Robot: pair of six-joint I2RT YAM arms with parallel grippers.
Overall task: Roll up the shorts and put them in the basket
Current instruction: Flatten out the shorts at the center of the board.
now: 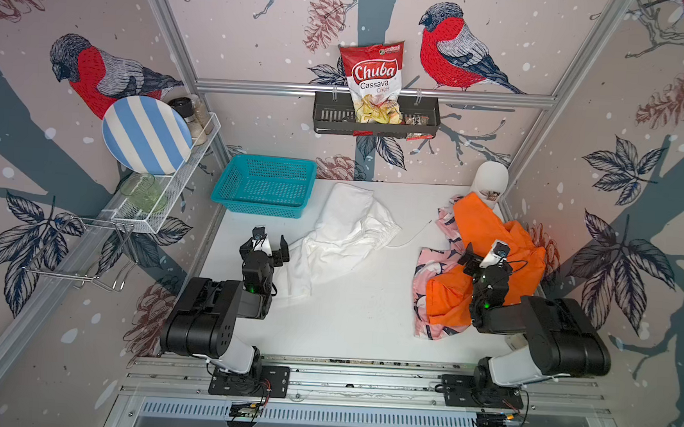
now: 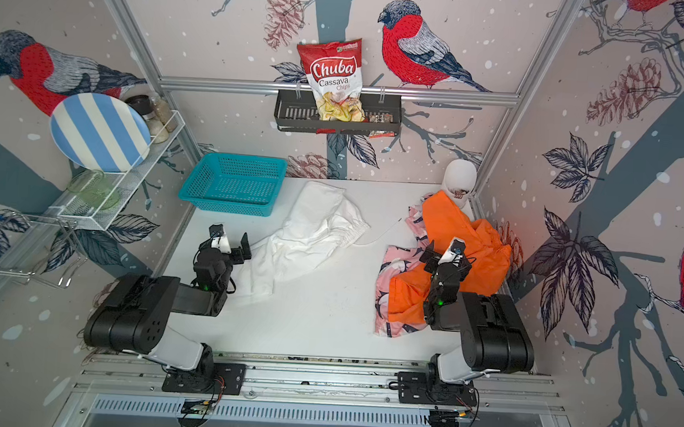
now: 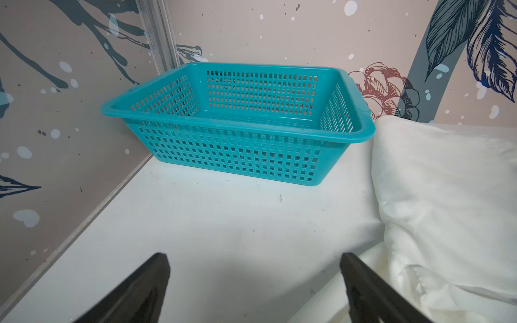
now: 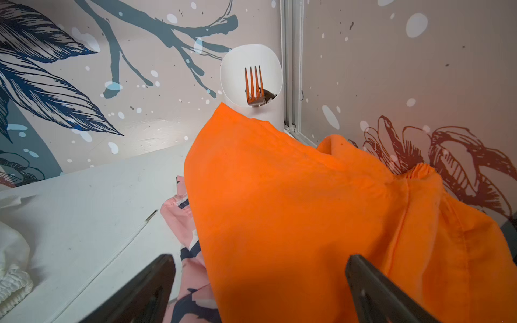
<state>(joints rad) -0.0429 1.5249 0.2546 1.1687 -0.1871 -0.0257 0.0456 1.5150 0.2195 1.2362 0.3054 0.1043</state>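
Observation:
The white shorts (image 1: 343, 239) (image 2: 310, 237) lie crumpled in the middle of the white table, and they also show in the left wrist view (image 3: 447, 209). The orange shorts (image 1: 478, 227) (image 2: 449, 221) (image 4: 307, 209) are heaped at the right on top of the pink patterned shorts (image 1: 431, 264) (image 2: 394, 262) (image 4: 193, 279). My left gripper (image 1: 269, 244) (image 2: 228, 243) (image 3: 254, 256) is open above bare table, just left of the white shorts. My right gripper (image 1: 488, 258) (image 2: 447, 257) (image 4: 260, 256) hovers open over the orange and pink cloth, holding nothing.
A teal basket (image 1: 259, 209) (image 3: 237, 156) stands at the back left. A white holder (image 1: 491, 179) with a fork (image 4: 253, 84) fills the back right corner. A white drawstring (image 1: 408, 239) trails between the piles. Walls close in on three sides, with a wire rack (image 1: 198, 148) on the left.

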